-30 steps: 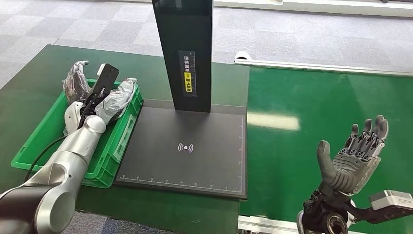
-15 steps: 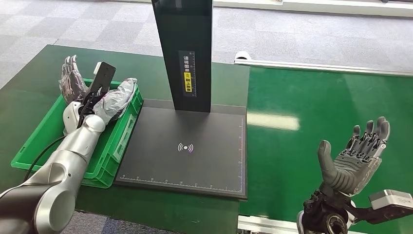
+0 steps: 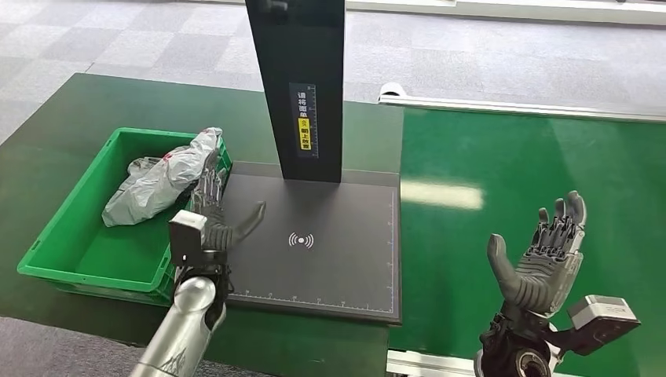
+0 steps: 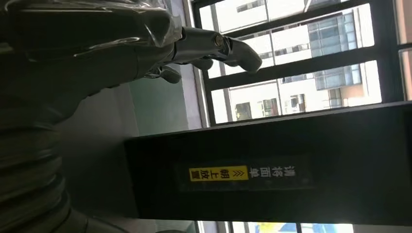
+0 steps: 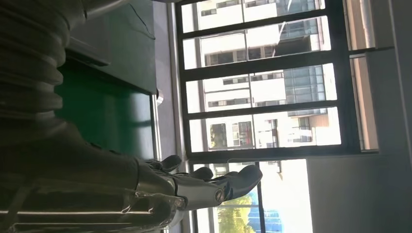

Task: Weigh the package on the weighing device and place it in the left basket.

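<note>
- Head view: the grey package (image 3: 161, 179) lies in the green basket (image 3: 59, 236), leaning on the wall next to the black scale (image 3: 314, 243). The left hand (image 3: 214, 220) is held up over the scale's near left edge, fingers spread, holding nothing. The right hand (image 3: 542, 259) is up over the green belt (image 3: 534, 173), spread and holding nothing.
- Left wrist view: the left hand's fingers (image 4: 214, 46) point out straight, with the scale's black post (image 4: 272, 165) beside them.
- Right wrist view: the right hand's fingers (image 5: 214, 187) are stretched out before big windows (image 5: 262, 82).
</note>
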You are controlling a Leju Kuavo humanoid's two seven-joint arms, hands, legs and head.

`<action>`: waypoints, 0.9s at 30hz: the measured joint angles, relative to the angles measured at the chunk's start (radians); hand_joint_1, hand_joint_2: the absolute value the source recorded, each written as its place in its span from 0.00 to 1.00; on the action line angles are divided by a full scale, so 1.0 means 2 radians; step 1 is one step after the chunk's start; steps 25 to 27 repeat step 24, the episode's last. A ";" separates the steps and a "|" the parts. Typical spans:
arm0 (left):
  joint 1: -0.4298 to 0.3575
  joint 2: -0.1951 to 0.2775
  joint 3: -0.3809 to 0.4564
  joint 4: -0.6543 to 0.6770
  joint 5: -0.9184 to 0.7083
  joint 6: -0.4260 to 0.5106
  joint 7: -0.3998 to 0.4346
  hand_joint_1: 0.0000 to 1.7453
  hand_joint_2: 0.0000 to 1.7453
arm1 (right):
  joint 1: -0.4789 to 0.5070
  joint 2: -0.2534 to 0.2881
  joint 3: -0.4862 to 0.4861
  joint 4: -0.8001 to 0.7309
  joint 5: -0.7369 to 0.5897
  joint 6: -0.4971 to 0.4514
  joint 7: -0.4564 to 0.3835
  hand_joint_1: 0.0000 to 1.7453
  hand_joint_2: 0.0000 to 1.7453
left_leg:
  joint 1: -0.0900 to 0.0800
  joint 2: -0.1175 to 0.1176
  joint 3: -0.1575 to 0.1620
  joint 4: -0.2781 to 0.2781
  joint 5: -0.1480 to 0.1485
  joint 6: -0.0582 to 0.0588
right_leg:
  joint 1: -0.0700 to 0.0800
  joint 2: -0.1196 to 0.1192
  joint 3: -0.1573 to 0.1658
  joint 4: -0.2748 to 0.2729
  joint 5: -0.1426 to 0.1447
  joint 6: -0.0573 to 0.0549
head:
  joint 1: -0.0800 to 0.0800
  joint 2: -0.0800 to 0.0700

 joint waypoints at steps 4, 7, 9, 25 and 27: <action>0.057 -0.009 -0.053 -0.057 0.028 -0.022 0.014 0.00 1.00 | 0.010 0.002 0.011 0.013 0.012 0.005 0.011 0.00 1.00 | 0.000 -0.001 0.000 0.000 0.000 0.000 | 0.000 0.000 0.000 0.000 0.000 0.000 | 0.000 0.000; 0.091 -0.017 -0.075 -0.070 0.031 -0.040 0.015 0.00 1.00 | 0.018 0.009 0.031 0.028 0.021 0.007 0.014 0.00 1.00 | 0.000 0.000 0.000 0.000 0.000 0.000 | 0.000 0.000 0.000 0.000 0.000 0.000 | 0.000 0.000; 0.106 -0.020 -0.080 -0.071 0.033 -0.050 0.012 0.00 1.00 | 0.021 0.015 0.046 0.038 0.027 0.007 0.016 0.00 1.00 | 0.001 0.000 0.000 0.000 0.000 0.000 | 0.001 0.000 0.000 0.000 -0.001 0.000 | 0.000 0.000; 0.130 -0.028 -0.071 -0.067 0.064 -0.078 0.018 0.00 1.00 | 0.022 0.024 0.113 0.090 0.040 -0.005 0.027 0.00 1.00 | 0.001 0.000 0.001 0.000 0.000 0.000 | 0.001 0.000 0.001 0.000 -0.001 0.000 | 0.000 0.000; 0.130 -0.028 -0.071 -0.067 0.064 -0.078 0.018 0.00 1.00 | 0.022 0.024 0.113 0.090 0.040 -0.005 0.027 0.00 1.00 | 0.001 0.000 0.001 0.000 0.000 0.000 | 0.001 0.000 0.001 0.000 -0.001 0.000 | 0.000 0.000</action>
